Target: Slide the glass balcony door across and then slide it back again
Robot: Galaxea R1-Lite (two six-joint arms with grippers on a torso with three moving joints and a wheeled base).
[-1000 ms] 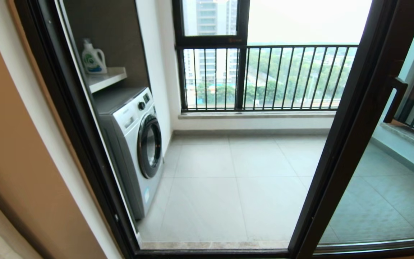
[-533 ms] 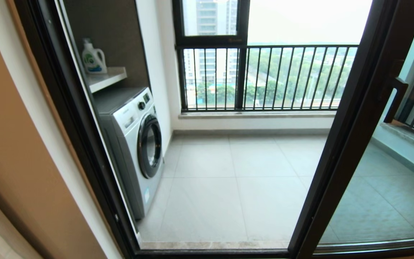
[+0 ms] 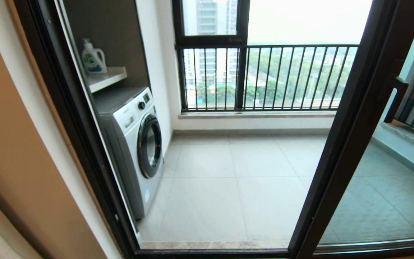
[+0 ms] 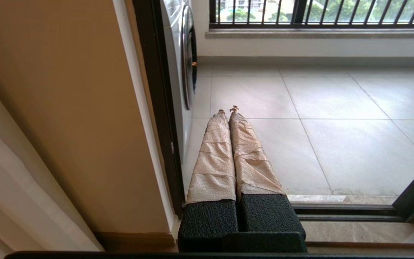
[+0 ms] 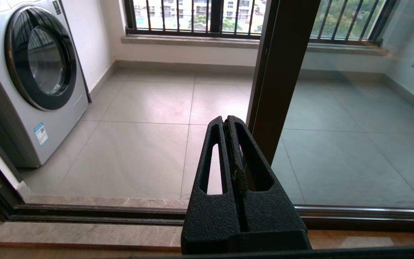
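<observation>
While both arms hang low before the threshold, left gripper and right gripper clenched empty, the dark-brown-framed glass balcony door stands slid right, handle ungrasped.

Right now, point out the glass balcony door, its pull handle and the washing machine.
glass balcony door point(image 3: 350, 129), head view, on its dark edge upright.
pull handle point(image 3: 395, 99), head view, on the dark bar.
washing machine point(image 3: 150, 145), head view, on its round door.
</observation>
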